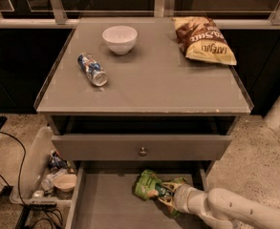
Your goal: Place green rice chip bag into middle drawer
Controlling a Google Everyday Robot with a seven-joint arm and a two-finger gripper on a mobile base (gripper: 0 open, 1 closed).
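The green rice chip bag (148, 186) lies on the grey floor of the open middle drawer (106, 204), near its back right part. My gripper (167, 194) reaches in from the lower right on a white arm (225, 209) and is at the bag's right end, touching it. The bag hides the fingertips.
On the cabinet top (149, 80) stand a white bowl (120, 38), a toppled can (92, 69) and a brown-and-yellow chip bag (202, 39). A grey drawer front with a round knob (142, 151) sits above the open drawer. A clear bin of clutter (48, 175) is on the floor at left.
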